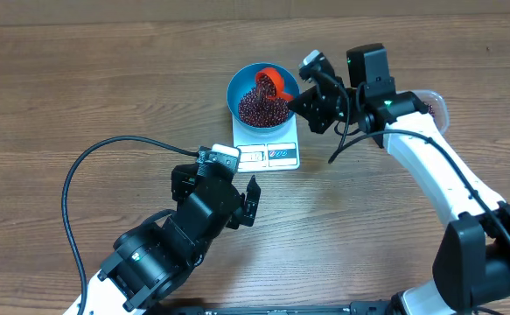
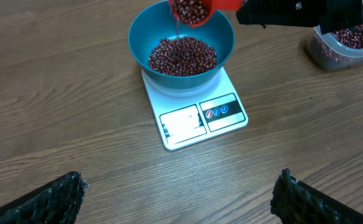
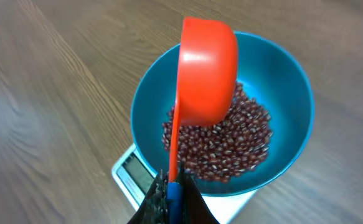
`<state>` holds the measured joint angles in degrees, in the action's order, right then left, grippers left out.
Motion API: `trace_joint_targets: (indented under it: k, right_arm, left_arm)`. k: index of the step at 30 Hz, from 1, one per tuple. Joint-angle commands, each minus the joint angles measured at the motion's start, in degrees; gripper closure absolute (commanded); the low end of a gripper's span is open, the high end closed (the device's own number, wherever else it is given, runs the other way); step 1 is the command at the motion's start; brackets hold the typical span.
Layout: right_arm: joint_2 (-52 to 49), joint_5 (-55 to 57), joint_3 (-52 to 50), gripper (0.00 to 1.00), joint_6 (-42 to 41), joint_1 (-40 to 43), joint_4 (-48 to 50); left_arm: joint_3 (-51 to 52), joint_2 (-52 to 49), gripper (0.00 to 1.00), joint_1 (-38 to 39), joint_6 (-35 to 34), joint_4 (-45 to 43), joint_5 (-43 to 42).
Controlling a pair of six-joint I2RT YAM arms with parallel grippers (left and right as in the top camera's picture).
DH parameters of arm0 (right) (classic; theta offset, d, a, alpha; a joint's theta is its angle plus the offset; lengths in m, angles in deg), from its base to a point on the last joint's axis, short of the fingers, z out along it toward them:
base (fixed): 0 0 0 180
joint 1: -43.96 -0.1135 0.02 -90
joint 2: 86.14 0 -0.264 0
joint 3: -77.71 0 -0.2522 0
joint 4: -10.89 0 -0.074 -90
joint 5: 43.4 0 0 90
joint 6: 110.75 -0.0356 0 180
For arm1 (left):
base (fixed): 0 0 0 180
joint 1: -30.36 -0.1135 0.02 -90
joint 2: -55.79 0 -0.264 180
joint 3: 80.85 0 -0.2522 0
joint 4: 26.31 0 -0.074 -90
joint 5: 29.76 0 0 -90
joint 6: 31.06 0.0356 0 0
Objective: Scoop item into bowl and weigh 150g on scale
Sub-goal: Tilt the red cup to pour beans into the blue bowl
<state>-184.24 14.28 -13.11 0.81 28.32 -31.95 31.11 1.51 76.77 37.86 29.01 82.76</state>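
White scale shows a front label too small to read.

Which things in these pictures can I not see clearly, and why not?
- Reading on the scale: washed out white in the left wrist view, too small overhead, mostly covered by the bowl in the right wrist view.
- Inside of the scoop: the right wrist view shows only its back.
- The clear tub: cut off by the right edge, left wrist view.
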Motion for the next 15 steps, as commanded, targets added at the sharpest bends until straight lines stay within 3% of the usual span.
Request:
trace_joint_targets:
  k: [1, 15]
  right_arm:
    - [2.03, 5.99, 0.85, 0.96, 10.45, -1.7, -0.37]
    - [2.51, 14.75, 0.85, 0.96, 25.11, -2.73, -1.44]
  left_arm:
    - [0.46, -0.09, 0.0, -0.31, -0.81, -0.24, -0.09]
    - [0.46, -0.09, 0.0, -0.31, -0.81, -0.24, -0.09]
